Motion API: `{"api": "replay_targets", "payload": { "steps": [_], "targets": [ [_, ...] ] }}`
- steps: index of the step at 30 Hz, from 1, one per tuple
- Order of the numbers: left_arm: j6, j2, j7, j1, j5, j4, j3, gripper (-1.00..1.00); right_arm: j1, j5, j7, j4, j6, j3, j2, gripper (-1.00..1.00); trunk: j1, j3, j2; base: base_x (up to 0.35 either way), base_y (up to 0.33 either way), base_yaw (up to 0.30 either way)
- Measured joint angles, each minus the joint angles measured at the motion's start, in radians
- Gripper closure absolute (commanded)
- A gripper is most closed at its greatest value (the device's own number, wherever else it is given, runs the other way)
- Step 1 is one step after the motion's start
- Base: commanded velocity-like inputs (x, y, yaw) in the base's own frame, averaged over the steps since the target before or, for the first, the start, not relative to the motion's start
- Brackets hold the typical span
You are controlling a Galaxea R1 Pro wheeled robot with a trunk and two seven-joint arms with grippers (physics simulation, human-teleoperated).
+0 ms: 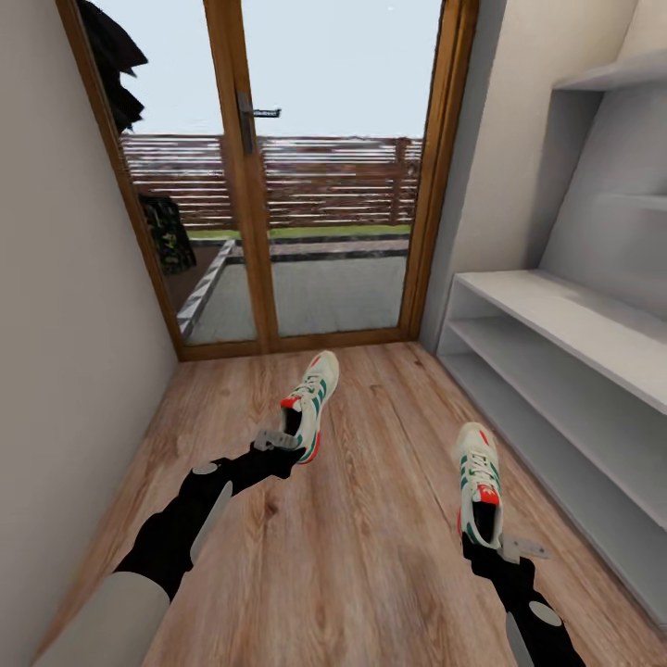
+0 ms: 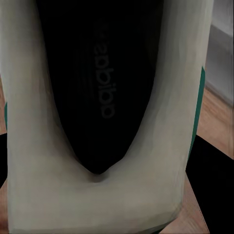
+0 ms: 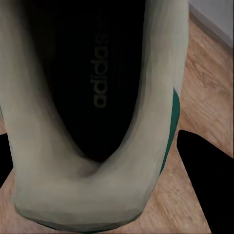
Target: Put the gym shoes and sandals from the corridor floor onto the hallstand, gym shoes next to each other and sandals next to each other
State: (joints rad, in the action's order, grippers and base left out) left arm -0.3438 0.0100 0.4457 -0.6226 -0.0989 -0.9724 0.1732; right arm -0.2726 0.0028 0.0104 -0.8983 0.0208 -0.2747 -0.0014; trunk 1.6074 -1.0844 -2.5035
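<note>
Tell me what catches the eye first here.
Two white sneakers with green stripes: the left gripper holds one by its heel mid-corridor, the right gripper holds the other nearer the pale shoe rack on the right. Behind them stands a wooden-framed glass door.

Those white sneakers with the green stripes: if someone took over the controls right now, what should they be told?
Left gripper: shut on the heel of one white lace-up sneaker with green stripes.
Right gripper: shut on the heel of the second matching sneaker.
The pale grey-white shoe rack stands to the right, nothing on the shelves in view.
Done: both sneakers gripped, over the wood-plank floor.
Left: set them side by side on the rack, then fetch the two sandals.
</note>
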Motion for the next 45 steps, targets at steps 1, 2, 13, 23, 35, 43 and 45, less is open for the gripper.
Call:
{"api": "replay_targets", "payload": {
  "steps": [1, 2, 13, 23, 35, 43, 45],
  "targets": [
    [0.0, 0.0, 0.0, 0.0, 0.0, 0.0, 0.0, 1.0, 0.0, 0.0, 0.0, 0.0, 0.0, 0.0, 0.0, 1.0, 0.0, 0.005, 0.0, 0.0, 0.0, -0.248],
    [0.0, 0.0, 0.0, 0.0, 0.0, 0.0, 0.0, 1.0, 0.0, 0.0, 0.0, 0.0, 0.0, 0.0, 0.0, 1.0, -0.001, 0.01, 0.0, 0.0, 0.0, -0.247],
    [0.0, 0.0, 0.0, 0.0, 0.001, 0.0, 0.0, 1.0, 0.0, 0.0, -0.001, 0.0, 0.0, 0.001, 0.0, 1.0, -0.005, 0.062, 0.003, 0.0, 0.0, -0.241],
    [0.0, 0.0, 0.0, 0.001, -0.001, -0.001, 0.0, 1.0, 0.0, 0.0, -0.001, 0.001, 0.0, 0.0, 0.0, 1.0, -0.005, 0.072, 0.003, 0.0, 0.066, -0.183],
    [0.0, 0.0, 0.0, 0.0, -0.001, 0.001, 0.0, 1.0, 0.0, 0.0, -0.001, 0.002, 0.0, 0.0, 0.0, 1.0, -0.006, 0.079, 0.003, 0.024, 0.281, -0.132],
    [0.0, 0.0, -0.001, 0.0, -0.001, 0.001, 0.0, 1.0, 0.0, 0.0, -0.001, 0.002, 0.0, 0.0, 0.0, 1.0, -0.006, 0.087, 0.003, 0.192, 0.226, -0.205],
    [0.0, 0.0, -0.001, 0.0, -0.001, 0.001, 0.0, 1.0, 0.0, 0.0, -0.001, 0.002, 0.0, 0.0, 0.0, 1.0, -0.006, 0.089, 0.003, 0.13, 0.096, -0.206]
  ]
}}
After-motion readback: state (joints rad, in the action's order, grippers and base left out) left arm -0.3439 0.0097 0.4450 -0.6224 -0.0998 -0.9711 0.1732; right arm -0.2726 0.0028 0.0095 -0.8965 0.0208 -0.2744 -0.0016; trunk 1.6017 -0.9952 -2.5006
